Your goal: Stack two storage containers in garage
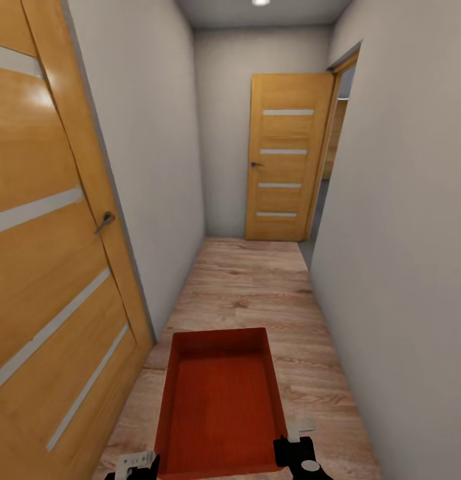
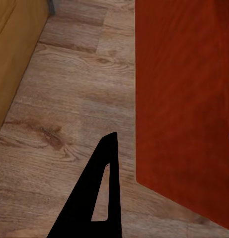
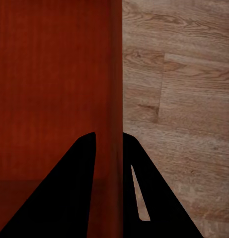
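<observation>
One red-orange open-top storage container (image 1: pixel 220 400) hangs low in front of me over light wood planks in a narrow corridor. My right gripper (image 1: pixel 294 452) is at its near right corner. In the right wrist view the right gripper (image 3: pixel 108 135) is shut on the container's thin side wall (image 3: pixel 116 74), one finger on each side. My left gripper (image 1: pixel 138 463) is at the near left corner. In the left wrist view the left gripper (image 2: pixel 173 135) has its fingers (image 2: pixel 107 178) wide apart, straddling the container (image 2: pixel 184 99). The garage and the living room are out of view.
A wooden door (image 1: pixel 50 233) with pale strips stands close along the left wall. Another such door (image 1: pixel 284 167) stands open at the corridor's far end beside a doorway (image 1: pixel 327 193) on the right. White walls hem in the plank floor (image 1: pixel 244 287) on both sides.
</observation>
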Robot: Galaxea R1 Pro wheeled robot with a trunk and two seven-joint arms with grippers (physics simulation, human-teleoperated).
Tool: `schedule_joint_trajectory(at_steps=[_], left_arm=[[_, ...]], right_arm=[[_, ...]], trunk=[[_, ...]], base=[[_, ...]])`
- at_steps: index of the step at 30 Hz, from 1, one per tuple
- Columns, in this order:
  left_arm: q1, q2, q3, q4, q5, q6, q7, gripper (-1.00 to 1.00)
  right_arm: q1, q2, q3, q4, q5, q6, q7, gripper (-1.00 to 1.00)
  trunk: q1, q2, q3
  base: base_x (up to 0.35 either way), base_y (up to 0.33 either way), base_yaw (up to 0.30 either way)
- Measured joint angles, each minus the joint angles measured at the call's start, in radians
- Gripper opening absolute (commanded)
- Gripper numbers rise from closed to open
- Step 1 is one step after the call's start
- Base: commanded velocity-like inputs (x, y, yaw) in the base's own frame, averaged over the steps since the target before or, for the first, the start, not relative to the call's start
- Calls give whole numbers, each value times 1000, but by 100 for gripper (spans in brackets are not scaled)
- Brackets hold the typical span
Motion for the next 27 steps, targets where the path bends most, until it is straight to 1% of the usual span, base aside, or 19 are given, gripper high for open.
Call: schedule_joint_trajectory(at_steps=[23, 27], left_arm=[[0, -1, 0, 0, 0, 0, 0, -100], [0, -1, 0, 0, 0, 0, 0, -100]], right_arm=[[0, -1, -1, 0, 0, 0, 1, -100], [0, -1, -1, 0, 0, 0, 1, -100]], trunk=[[0, 0, 0], [0, 0, 0]], base=[[345, 0, 0], [345, 0, -54]])
